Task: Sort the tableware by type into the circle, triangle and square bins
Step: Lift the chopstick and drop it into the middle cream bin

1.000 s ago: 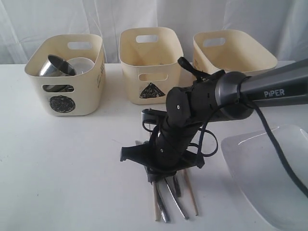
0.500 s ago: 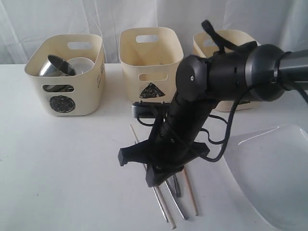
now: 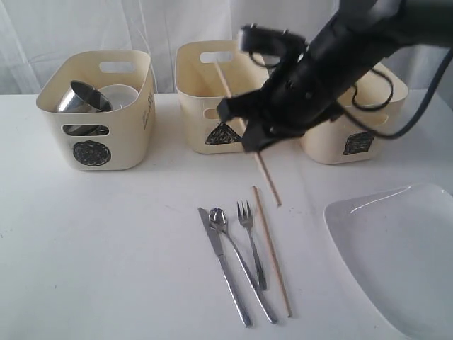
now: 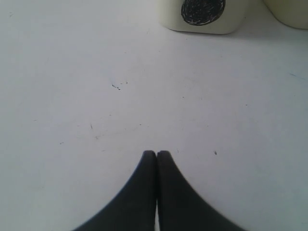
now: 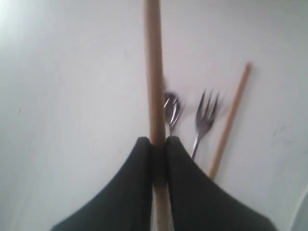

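Observation:
My right gripper (image 3: 249, 138) hangs in the air in front of the triangle bin (image 3: 219, 92), shut on one wooden chopstick (image 3: 269, 183) that slants down toward the table. The wrist view confirms the grip: the right gripper (image 5: 158, 140) pinches that chopstick (image 5: 154, 72). On the table below lie the knife (image 3: 225, 268), spoon (image 3: 241, 262), fork (image 3: 251, 241) and the second chopstick (image 3: 272, 251). The circle bin (image 3: 99, 134) holds a steel mug (image 3: 79, 99) and a white bowl (image 3: 122, 94). My left gripper (image 4: 157, 153) is shut and empty over bare table.
The large white plate (image 3: 396, 262) lies at the front right. The square bin (image 3: 347, 85) stands at the back right, partly behind my right arm. The circle bin's wall (image 4: 202, 14) shows at the edge of the left wrist view.
My right gripper has risen from the cutlery row with one chopstick and swung back toward the bins. The knife, spoon, fork and other chopstick now show uncovered.

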Controlling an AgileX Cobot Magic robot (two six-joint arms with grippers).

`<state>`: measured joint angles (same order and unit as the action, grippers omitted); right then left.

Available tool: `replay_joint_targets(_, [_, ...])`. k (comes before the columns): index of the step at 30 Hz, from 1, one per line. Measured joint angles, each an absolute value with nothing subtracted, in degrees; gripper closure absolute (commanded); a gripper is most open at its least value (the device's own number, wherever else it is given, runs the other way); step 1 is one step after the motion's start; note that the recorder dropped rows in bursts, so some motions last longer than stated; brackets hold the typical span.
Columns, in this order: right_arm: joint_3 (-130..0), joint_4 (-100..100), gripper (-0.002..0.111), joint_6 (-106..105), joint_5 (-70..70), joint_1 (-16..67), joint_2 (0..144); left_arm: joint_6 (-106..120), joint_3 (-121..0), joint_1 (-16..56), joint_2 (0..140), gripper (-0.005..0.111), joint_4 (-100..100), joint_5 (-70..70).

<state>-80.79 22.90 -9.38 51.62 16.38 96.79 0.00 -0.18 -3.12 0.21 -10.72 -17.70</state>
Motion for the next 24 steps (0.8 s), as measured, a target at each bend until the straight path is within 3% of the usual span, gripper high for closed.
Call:
replay_joint_targets(7, [-89.4, 33.2, 0.108, -20.5, 39.1, 10.0, 98.3, 0.0, -0.2, -3.1, 0.2, 0.107, -10.7, -17.7])
replay_joint_targets(17, [-92.0, 39.5, 0.107, -23.6, 8.2, 9.6, 109.7, 0.0, -0.2, -3.1, 0.2, 0.107, -10.7, -17.7])
replay_joint_targets(24, [-95.1, 40.2, 0.083, -24.4, 4.2, 10.6, 118.3, 0.0, -0.2, -3.1, 0.2, 0.107, -10.7, -17.7])
